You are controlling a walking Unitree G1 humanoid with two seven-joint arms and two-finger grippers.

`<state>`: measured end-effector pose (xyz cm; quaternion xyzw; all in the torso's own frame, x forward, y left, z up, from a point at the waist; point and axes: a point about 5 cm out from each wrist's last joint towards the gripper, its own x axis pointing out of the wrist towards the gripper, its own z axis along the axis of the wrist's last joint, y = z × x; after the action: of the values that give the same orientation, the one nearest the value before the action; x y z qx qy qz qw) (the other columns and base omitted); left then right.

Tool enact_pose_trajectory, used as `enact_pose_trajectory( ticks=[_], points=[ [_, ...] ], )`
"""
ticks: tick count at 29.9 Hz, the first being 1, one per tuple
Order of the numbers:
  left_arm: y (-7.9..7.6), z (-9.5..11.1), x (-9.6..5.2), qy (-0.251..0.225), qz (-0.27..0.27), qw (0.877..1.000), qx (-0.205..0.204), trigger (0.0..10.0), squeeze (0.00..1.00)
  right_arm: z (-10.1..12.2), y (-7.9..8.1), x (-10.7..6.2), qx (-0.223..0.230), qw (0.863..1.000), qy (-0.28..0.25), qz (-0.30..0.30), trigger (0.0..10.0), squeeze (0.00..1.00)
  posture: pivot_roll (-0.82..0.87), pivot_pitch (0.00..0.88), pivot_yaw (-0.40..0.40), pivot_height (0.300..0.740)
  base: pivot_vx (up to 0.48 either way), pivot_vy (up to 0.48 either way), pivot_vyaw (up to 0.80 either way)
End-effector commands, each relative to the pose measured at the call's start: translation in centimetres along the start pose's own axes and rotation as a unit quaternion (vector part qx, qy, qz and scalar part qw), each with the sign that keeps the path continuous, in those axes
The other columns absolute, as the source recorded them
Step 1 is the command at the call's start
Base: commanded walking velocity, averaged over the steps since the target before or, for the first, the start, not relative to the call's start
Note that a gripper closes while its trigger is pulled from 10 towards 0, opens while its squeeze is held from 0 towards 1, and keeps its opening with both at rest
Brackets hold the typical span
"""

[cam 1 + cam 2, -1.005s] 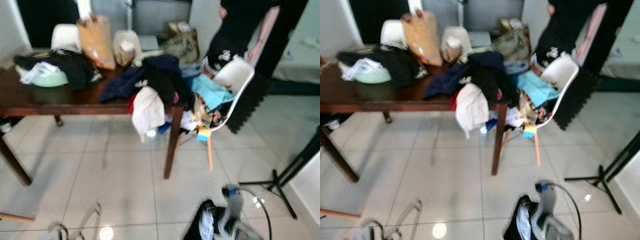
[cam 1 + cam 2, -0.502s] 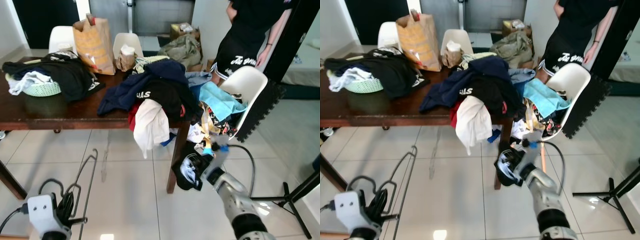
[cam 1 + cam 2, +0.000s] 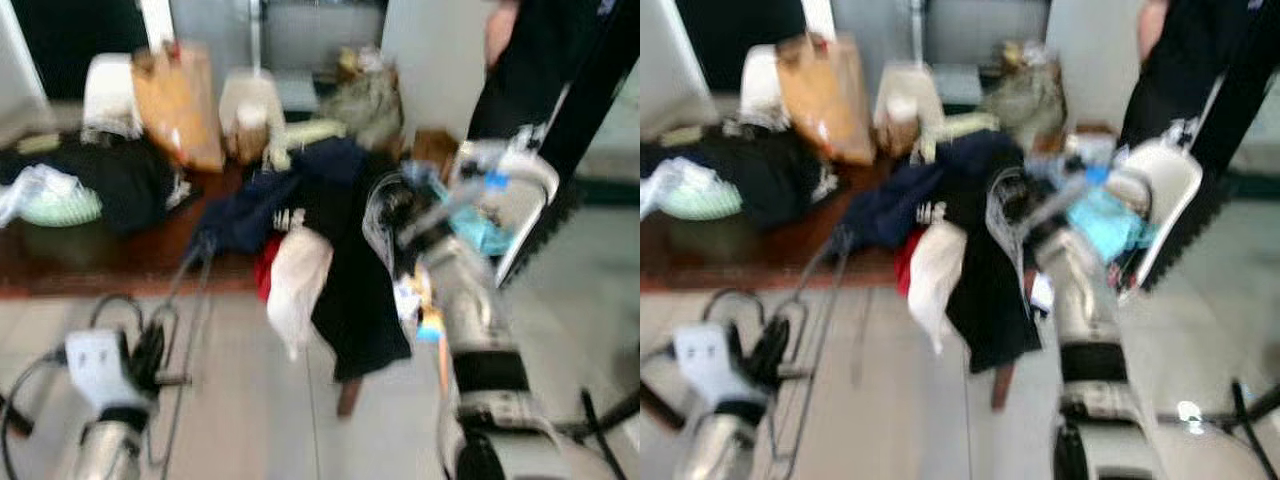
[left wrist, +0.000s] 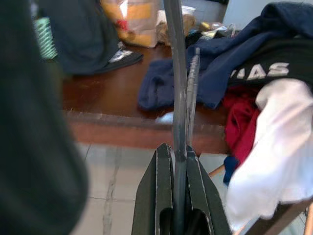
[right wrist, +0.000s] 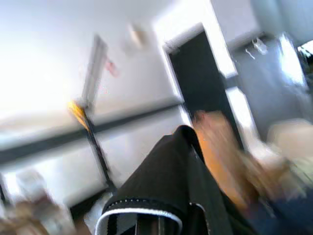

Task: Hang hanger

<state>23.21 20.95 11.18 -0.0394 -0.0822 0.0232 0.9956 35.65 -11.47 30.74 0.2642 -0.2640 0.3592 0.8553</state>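
Note:
A grey wire hanger (image 3: 192,275) rises from my left gripper (image 3: 150,358) at the lower left, its top near the table edge. In the left wrist view the black fingers (image 4: 160,196) are shut on the hanger's rod (image 4: 177,83). My right gripper (image 3: 385,208) is raised in front of the clothes pile and holds a black garment (image 3: 360,310), which hangs down past the table edge. The right wrist view shows the garment's white-trimmed hem (image 5: 161,196) close up. The eye views are blurred.
A dark wooden table (image 3: 120,262) carries a pile of clothes (image 3: 300,180), a brown paper bag (image 3: 180,95) and a green basket (image 3: 55,205). A white chair (image 3: 525,200) stands at the right, with a person in black (image 3: 560,70) behind it.
My right arm has lifted the black garment from below the table up to the height of the clothes pile. The left gripper and hanger have risen. The view has shifted and blurred.

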Motion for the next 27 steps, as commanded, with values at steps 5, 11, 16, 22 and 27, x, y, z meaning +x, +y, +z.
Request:
enact_pose_trajectory(
  ticks=[5, 11, 16, 22, 27],
  points=[
    [-0.9, 0.6, 0.5, -0.002, -0.01, 1.0, 0.005, 10.0, 0.0, 2.8, 3.5, 3.3, 0.06, 0.995, -0.039, 0.073, 10.0, 0.0, 0.06, 0.0, -0.049, 0.74, 0.365, 0.0, 0.0],
    [-1.2, 1.3, 0.6, 0.001, -0.003, 1.0, 0.005, 10.0, 0.0, 1.1, 4.8, 4.3, -0.007, 0.998, 0.017, 0.064, 10.0, 0.0, 0.07, 0.0, -0.054, 0.74, 0.365, 0.0, 0.0],
    [-1.2, 2.0, 0.9, -0.006, 0.002, 1.0, 0.01, 10.0, 0.0, -1.2, 6.6, 4.9, -0.039, 0.995, 0.062, 0.064, 10.0, 0.0, 0.08, 0.0, -0.056, 0.74, 0.366, 0.0, 0.0],
    [-0.9, 2.4, 0.9, -0.009, 0.023, 0.999, 0.025, 10.0, 0.0, -1.7, 7.5, 4.8, -0.043, 0.993, 0.083, 0.067, 10.0, 0.0, 0.07, 0.0, -0.06, 0.74, 0.366, 0.0, 0.0],
    [-0.5, 2.5, 1.0, -0.01, 0.041, 0.999, 0.031, 10.0, 0.0, -1.9, 7.6, 4.7, -0.047, 0.993, 0.092, 0.063, 10.0, 0.0, 0.07, 0.0, -0.063, 0.74, 0.365, 0.0, 0.0]
  ],
)
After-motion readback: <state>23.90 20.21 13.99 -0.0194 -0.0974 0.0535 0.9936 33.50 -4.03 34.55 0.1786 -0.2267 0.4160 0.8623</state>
